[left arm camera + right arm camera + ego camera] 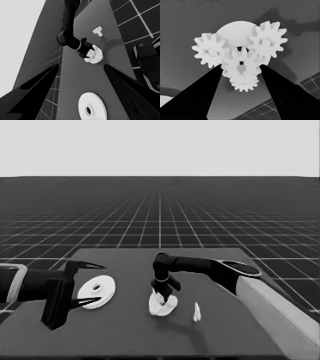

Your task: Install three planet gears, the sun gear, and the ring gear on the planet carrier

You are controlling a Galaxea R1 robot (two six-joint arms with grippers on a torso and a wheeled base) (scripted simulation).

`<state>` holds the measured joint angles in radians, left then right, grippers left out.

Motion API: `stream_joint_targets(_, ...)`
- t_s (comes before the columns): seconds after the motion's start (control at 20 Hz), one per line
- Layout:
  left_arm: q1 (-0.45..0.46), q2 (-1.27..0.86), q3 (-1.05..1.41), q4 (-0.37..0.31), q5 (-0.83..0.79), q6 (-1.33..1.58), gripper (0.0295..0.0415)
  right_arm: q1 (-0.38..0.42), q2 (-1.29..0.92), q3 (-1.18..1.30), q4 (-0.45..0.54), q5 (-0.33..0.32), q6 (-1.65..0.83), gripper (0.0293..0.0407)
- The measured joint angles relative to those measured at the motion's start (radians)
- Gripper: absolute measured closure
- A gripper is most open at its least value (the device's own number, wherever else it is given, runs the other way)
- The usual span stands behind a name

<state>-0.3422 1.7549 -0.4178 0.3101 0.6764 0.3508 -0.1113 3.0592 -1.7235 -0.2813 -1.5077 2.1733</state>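
Gears, four of them, crowd on and around the smaller round part (pixel 161 306), which lies flat near the middle of the table (pixel 125 330). In the right wrist view one gear (pixel 211 52) sits on one side of that part and a second gear (pixel 267 41) on the other side. A third gear (pixel 245 84) shows at the part's edge, half hidden under the centre gear (pixel 241 65).

The centre gear lies nearer the camera than the other three and overlaps their teeth. The right gripper (pixel 164 295) points down at the cluster from an arm reaching in over the table's right side. Its two fingers are closed against opposite sides of the centre gear, tips touching its teeth. The hole of the smaller round part shows just past this gear.

The thin white piece (pixel 197 312) stands on the table just to the right of the cluster, apart from it.

The larger round part (pixel 97 291) lies flat at the table's left end, well apart from the gears. The left gripper (pixel 101 282) waits over it with its fingers spread wide, holding nothing.
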Motion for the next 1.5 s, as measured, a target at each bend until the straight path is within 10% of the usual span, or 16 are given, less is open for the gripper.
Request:
stream_joint_targets(1.0,0.000,0.000,0.000,0.000,0.000,0.000,0.0326,0.000,0.000,0.000,0.000,0.000,0.209,0.0390)
stream_joint_targets(1.1,0.000,0.000,0.000,0.000,0.000,0.000,0.0326,0.000,0.000,0.000,0.000,0.000,0.219,0.0331)
stream_joint_targets(1.15,0.000,0.000,0.000,0.000,0.000,0.000,0.0326,0.000,0.000,0.000,0.000,0.000,0.221,0.0320)
stream_joint_targets(1.5,0.000,0.000,0.000,0.000,0.000,0.000,0.0326,0.000,0.000,0.000,0.000,0.000,0.224,0.0315)
